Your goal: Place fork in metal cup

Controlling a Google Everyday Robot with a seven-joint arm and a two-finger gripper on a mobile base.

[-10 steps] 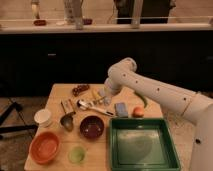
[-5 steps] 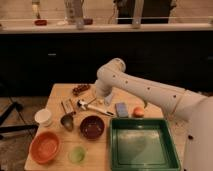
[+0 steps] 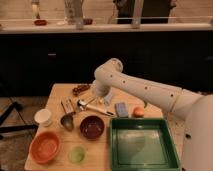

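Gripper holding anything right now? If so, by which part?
Cannot be told. The gripper is shut, well above the utensils mid-table, but its tips are hidden, so no hold shows.

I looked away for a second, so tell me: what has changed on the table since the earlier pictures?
The arm swung leftward in the picture, bringing the gripper, shut, well above the utensils. Whether it holds anything is hidden. The metal cup, maroon bowl and green tray stayed put.

The arm [image 3: 140, 89] swung left, carrying the tool [image 3: 99, 96] leftward to end well above the utensils [image 3: 93, 106] mid-table [image 3: 55, 94].
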